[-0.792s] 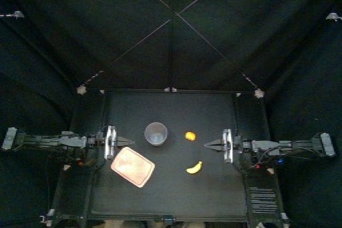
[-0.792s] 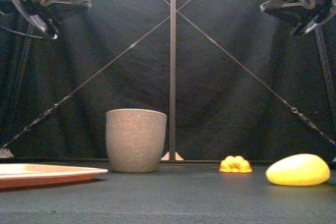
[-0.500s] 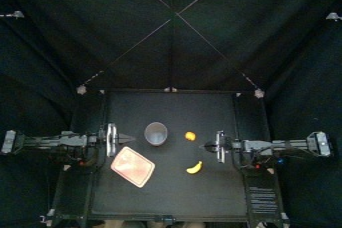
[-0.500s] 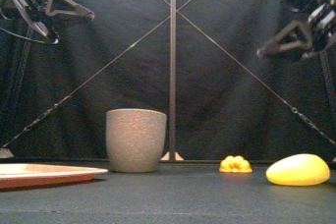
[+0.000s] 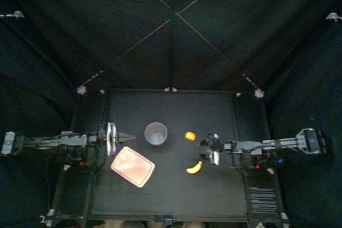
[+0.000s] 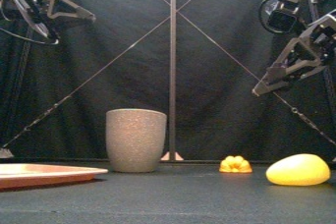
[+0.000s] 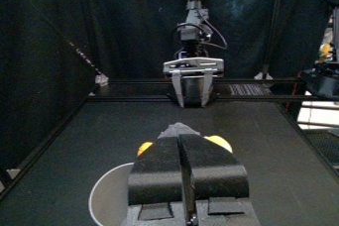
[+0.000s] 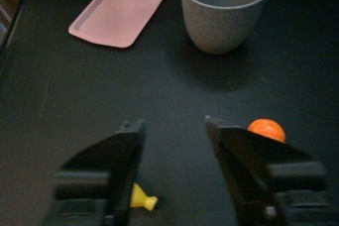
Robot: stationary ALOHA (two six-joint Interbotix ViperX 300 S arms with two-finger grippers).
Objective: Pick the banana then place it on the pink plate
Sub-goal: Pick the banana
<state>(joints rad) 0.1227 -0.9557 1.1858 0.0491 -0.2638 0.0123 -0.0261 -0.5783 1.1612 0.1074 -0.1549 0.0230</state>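
The black table point(image 5: 160, 200) holds four things. A flat pink tray point(image 5: 131, 166) lies on the left side in the top view, partway toward the front edge. A tall grey speckled cup point(image 5: 156, 132) stands upright just behind the tray, near the middle of the table. A small orange toy point(image 5: 190, 135) sits beside the cup on its right and does not touch it. The yellow banana point(image 5: 197, 167) lies in front of the orange toy, to the right of the tray and apart from it.
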